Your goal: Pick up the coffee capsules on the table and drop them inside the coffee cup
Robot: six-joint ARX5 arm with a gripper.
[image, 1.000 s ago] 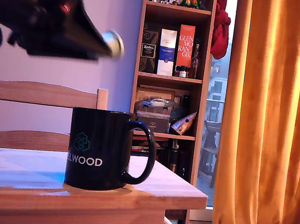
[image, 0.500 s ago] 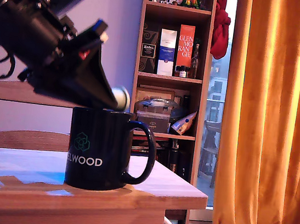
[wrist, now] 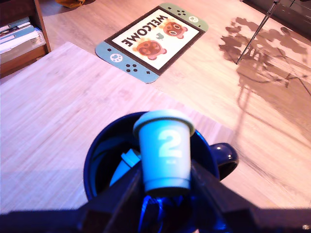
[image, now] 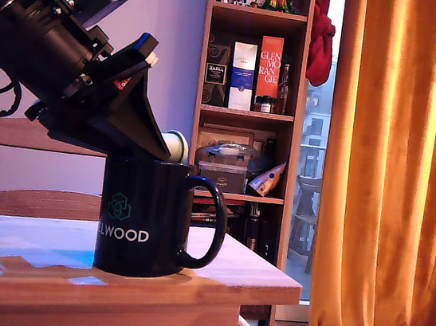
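My gripper (wrist: 165,182) is shut on a pale capsule (wrist: 165,148) marked with a white "2", holding it right over the mouth of the black coffee cup (wrist: 99,160). Inside the cup lies a blue capsule (wrist: 125,165), partly hidden. In the exterior view the black arm slants down from the exterior view's left, and the pale capsule (image: 175,146) pokes out at the gripper (image: 164,148) tip just above the rim of the "ELWOOD" cup (image: 146,218), which stands on the light wooden table (image: 211,279).
A wooden chair (image: 60,138) stands behind the table. A bookshelf (image: 247,94) and an orange curtain (image: 398,171) fill the exterior view's right. The wrist view shows a "WELCOME" mat (wrist: 153,41) on the floor past the table edge.
The arm swung down from high up until the capsule sat at the cup's rim. Over the last half second it barely moved.
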